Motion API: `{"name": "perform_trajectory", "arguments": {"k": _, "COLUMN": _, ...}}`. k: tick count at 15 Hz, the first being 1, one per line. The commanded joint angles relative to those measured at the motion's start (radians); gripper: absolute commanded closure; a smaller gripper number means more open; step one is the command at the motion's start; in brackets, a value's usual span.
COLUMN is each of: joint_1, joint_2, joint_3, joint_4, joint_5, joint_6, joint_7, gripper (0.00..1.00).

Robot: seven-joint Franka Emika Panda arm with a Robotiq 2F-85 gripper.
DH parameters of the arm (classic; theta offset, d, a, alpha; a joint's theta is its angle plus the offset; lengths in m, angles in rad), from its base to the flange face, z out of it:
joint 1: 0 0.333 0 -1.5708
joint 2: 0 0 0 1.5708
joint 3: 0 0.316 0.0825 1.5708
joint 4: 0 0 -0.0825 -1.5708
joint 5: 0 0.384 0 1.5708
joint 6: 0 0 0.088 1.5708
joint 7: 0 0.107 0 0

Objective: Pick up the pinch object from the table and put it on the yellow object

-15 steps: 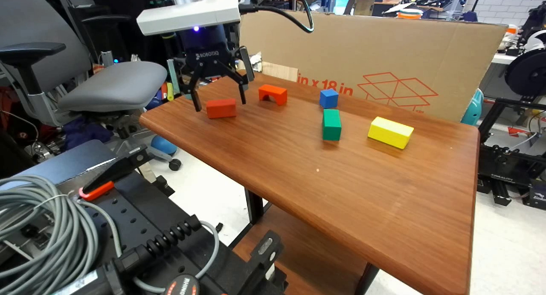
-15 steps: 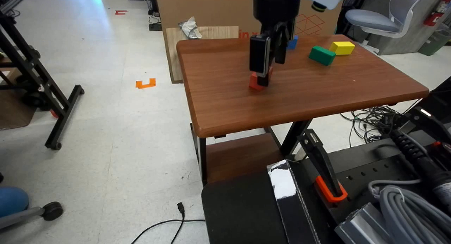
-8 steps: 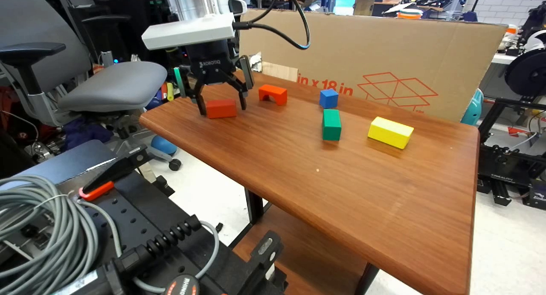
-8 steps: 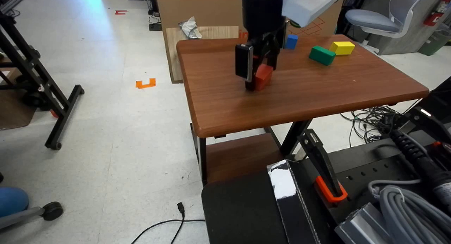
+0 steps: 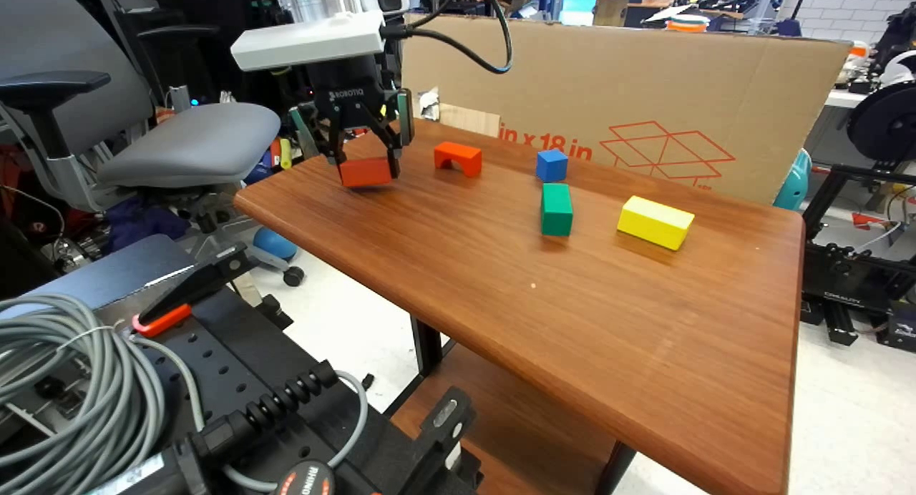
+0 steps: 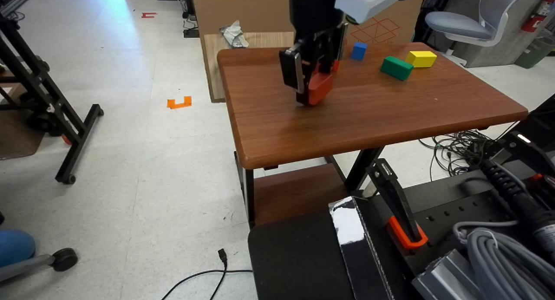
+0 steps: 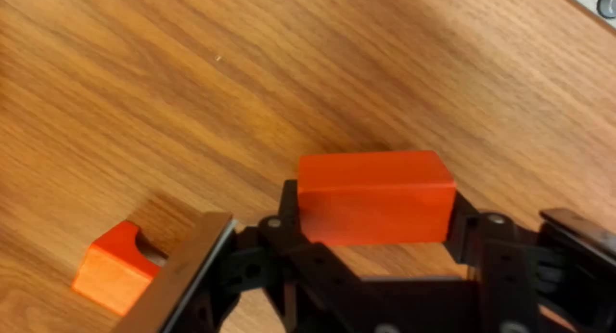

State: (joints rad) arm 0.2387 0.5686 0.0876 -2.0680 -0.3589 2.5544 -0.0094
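The pinch object, a red-orange rectangular block (image 5: 366, 173), is gripped lengthwise between the two fingers of my gripper (image 7: 375, 205), which press on its end faces. It hangs just above the left part of the table in an exterior view, with a shadow below it. In an exterior view the arm partly covers the same block (image 6: 320, 86). The yellow object, a bright brick-shaped block (image 5: 655, 223), lies toward the far end of the table, well away from the gripper. Both exterior views show it; the wrist view does not.
An orange arch-shaped block (image 5: 458, 158) stands close beside the gripper, also low in the wrist view. A green block (image 5: 556, 209) and a blue cube (image 5: 552, 166) lie between the gripper and the yellow block. A tall cardboard sheet (image 5: 644, 101) stands behind the wooden table (image 5: 501, 266).
My gripper came down around the red-orange block, its fingers closed on the block's ends, and it has risen slightly with the block. The other blocks have not moved.
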Motion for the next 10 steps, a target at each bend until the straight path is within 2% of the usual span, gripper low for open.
{"name": "perform_trajectory", "arguments": {"k": 1, "joint_1": -0.038, "joint_2": -0.089, "joint_3": 0.008, "joint_4": -0.059, "joint_5": 0.061, "joint_6": 0.006, "joint_7": -0.025, "gripper": 0.58}}
{"name": "perform_trajectory", "arguments": {"k": 7, "joint_1": -0.149, "joint_2": -0.197, "joint_3": -0.046, "joint_4": -0.083, "joint_5": 0.158, "joint_6": -0.015, "joint_7": -0.028, "gripper": 0.58}}
{"name": "perform_trajectory", "arguments": {"k": 10, "joint_1": -0.181, "joint_2": -0.204, "joint_3": -0.110, "joint_4": -0.052, "joint_5": 0.138, "joint_6": -0.015, "joint_7": 0.022, "gripper": 0.58}}
